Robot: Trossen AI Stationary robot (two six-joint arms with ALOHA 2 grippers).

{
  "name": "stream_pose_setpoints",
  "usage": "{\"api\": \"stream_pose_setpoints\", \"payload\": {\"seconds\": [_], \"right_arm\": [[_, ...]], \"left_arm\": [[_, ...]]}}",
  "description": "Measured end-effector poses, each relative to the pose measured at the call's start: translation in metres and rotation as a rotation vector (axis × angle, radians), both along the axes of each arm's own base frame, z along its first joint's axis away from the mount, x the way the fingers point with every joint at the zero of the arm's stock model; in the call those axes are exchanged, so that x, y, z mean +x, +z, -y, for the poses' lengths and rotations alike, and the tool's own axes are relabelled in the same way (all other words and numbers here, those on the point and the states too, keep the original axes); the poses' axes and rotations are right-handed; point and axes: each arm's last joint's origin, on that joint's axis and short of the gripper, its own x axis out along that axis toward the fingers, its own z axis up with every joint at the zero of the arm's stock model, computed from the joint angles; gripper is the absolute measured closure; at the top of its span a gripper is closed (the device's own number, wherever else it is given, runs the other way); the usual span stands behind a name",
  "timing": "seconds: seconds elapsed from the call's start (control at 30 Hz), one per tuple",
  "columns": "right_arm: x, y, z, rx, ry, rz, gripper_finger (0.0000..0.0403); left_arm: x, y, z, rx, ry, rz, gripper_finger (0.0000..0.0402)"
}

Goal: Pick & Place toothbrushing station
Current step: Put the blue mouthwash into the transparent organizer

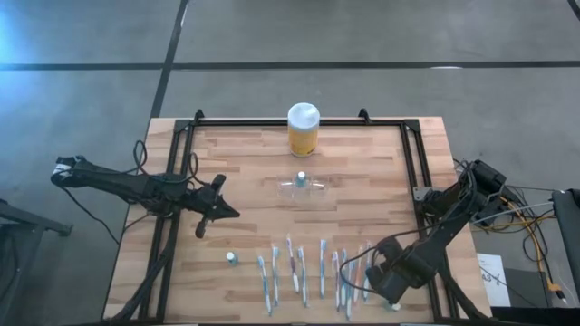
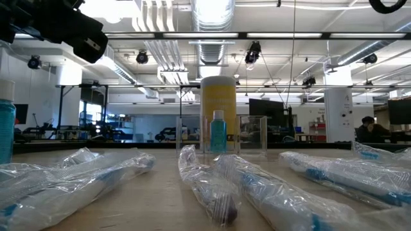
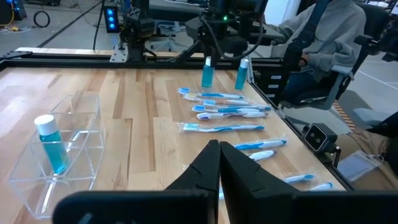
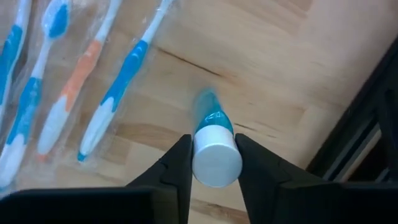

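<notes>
Where it stands mid-table, clear holder (image 1: pixel 302 188) with one blue bottle (image 1: pixel 301 179).

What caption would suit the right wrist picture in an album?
Right gripper, its jaws either side of a white-capped blue bottle standing on the wooden table, beside wrapped toothbrushes.
</notes>
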Motion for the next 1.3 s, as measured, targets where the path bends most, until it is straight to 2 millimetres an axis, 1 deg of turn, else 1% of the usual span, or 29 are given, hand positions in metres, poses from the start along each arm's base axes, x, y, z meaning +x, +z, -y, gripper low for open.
{"api": "stream_pose_setpoints", "payload": {"seconds": [0.17, 0.3, 0.4, 0.5, 0.63, 0.7, 0.8, 0.97, 1.1, 1.2, 1.3], "right_arm": [[0.01, 0.008, 0.004, 0.029, 0.125, 0.031, 0.0313], [0.021, 0.022, 0.014, 0.029, 0.254, 0.086, 0.0313], [0.03, 0.037, 0.025, -0.008, 0.365, 0.098, 0.0313], [0.039, 0.056, 0.039, -0.074, 0.46, 0.089, 0.0313], [0.061, 0.087, 0.06, -0.164, 0.633, 0.178, 0.0313], [0.073, 0.103, 0.072, -0.201, 0.721, 0.236, 0.0313], [0.091, 0.125, 0.094, -0.243, 0.795, 0.3, 0.0313], [0.109, 0.152, 0.136, -0.352, 0.901, 0.356, 0.0312], [0.118, 0.165, 0.172, -0.338, 0.942, 0.386, 0.0312], [0.121, 0.169, 0.197, -0.373, 0.987, 0.38, 0.0311], [0.125, 0.17, 0.217, -0.376, 0.981, 0.401, 0.0311]], "left_arm": [[0.0, 0.0, 0.0, 0.003, 0.0, 0.001, 0.0393], [0.0, 0.0, 0.0, 0.009, -0.001, 0.003, 0.0388], [0.0, 0.0, 0.0, 0.01, -0.001, 0.003, 0.0387], [0.0, 0.0, 0.0, 0.009, -0.001, 0.003, 0.0387], [0.0, 0.0, 0.0, 0.007, -0.001, 0.002, 0.039], [0.0, 0.0, 0.0, 0.007, -0.001, 0.002, 0.0392], [0.0, 0.0, 0.0, 0.007, -0.001, 0.002, 0.0393], [0.0, 0.0, 0.0, 0.007, -0.001, 0.001, 0.0387], [0.0, 0.0, 0.0, 0.007, 0.004, 0.0, 0.0386], [0.0, 0.0, 0.0, 0.007, 0.005, 0.0, 0.0388], [0.0, 0.0, 0.0, 0.007, 0.007, 0.0, 0.0387]]}}
